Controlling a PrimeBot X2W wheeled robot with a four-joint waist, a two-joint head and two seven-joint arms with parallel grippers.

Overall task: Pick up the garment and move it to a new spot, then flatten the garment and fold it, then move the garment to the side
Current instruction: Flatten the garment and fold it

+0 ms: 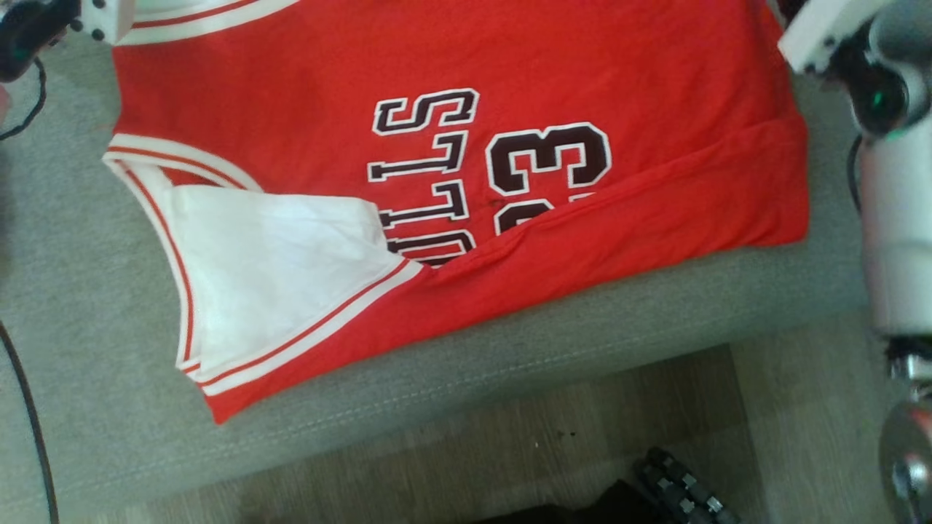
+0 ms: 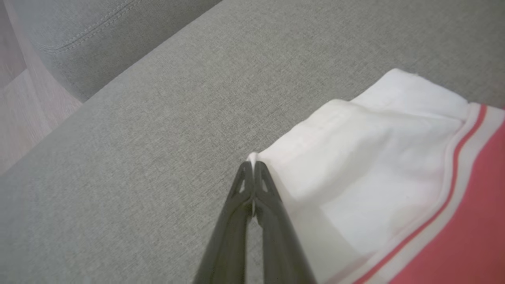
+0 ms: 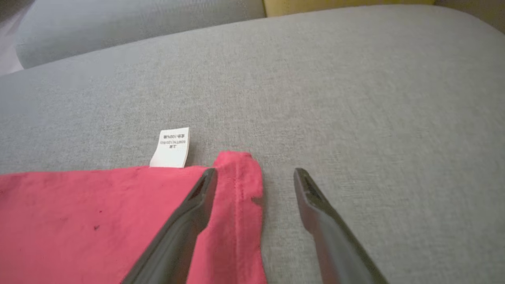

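Garment (image 2: 375, 177) is pinched by left gripper (image 2: 252, 167) | hem (image 3: 236, 189) is straddled by spread right gripper (image 3: 255, 172) | slip risked: thin pinch.

The jersey (image 1: 619, 73) is bright red, its letters (image 1: 426, 167) and number (image 1: 550, 156) dark maroon-black with white outlines. Its armhole trim (image 1: 306, 342) is white with a thin red stripe, its turned-out inside (image 1: 269, 269) is plain white, and its label (image 3: 171, 148) is white with tiny dark print. The cushion (image 1: 87, 306) is grey with a fine woven fleck and a line of paler stitching along its front edge, the floor (image 1: 510, 437) is grey-brown wood grain, the fingers (image 2: 272, 213) are matt black, and the forearm (image 1: 899, 240) is pale grey-white.
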